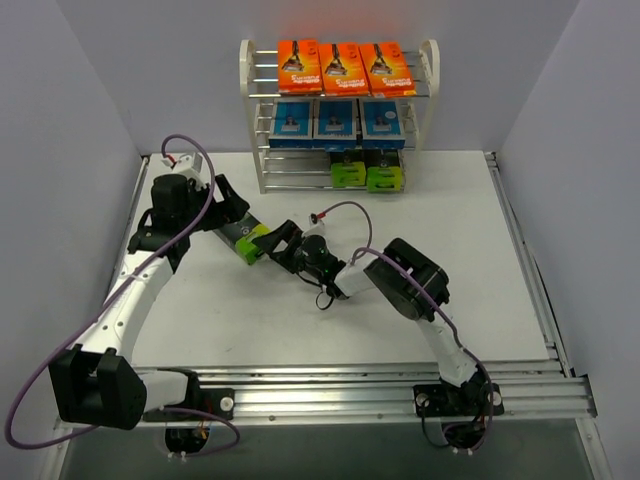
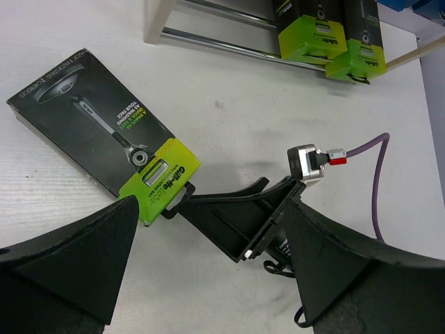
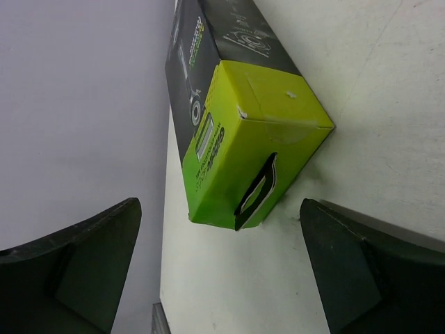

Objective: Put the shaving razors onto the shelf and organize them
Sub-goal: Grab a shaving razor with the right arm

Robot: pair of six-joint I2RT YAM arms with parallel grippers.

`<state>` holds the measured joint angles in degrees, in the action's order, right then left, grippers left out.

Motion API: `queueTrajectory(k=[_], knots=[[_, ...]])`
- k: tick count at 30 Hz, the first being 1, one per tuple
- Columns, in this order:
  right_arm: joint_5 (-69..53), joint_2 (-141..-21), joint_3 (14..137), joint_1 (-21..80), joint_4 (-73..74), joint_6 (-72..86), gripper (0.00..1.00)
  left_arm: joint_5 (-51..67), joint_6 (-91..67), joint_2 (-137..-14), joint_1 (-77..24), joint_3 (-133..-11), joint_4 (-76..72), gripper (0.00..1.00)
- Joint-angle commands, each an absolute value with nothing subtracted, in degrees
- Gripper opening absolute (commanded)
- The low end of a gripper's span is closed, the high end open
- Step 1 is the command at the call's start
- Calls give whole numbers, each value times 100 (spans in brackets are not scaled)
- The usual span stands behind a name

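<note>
White tabletop (image 1: 500,250); right gripper (image 3: 219,236) gapes empty, black-and-lime-green cardboard razor box (image 3: 250,139) dead ahead, probably should centre before squeezing.

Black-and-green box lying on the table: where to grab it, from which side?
Grip the green end of the box, fingers across its broad top and bottom faces, coming in end-on from the right gripper. It lies flat with that end pointing at those open fingers, so probably little realignment is needed.
</note>
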<state>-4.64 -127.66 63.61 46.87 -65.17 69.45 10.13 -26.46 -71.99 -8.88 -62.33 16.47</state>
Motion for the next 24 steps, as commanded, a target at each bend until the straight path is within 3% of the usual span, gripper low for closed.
queueTrajectory(k=[1, 5, 10, 17, 24], knots=[[-246, -12981, 6574, 4711, -6170, 7154, 93, 1090, -2654, -7058, -800, -6442, 1521, 94], [-211, -13087, 6793, 4702, -6073, 7277, 88, 1090, -2663, -7075, -756, -6434, 1512, 94], [-325, -13350, 6882, 4685, -6319, 7453, 67, 1204, -2707, -7119, -677, -6425, 1477, 94], [-264, -13430, 6803, 4702, -6442, 7506, 57, 1318, -2716, -7119, -633, -6398, 1406, 94], [-264, -13324, 6495, 4658, -6750, 7594, 31, 1301, -2681, -7093, -633, -6390, 1415, 94]])
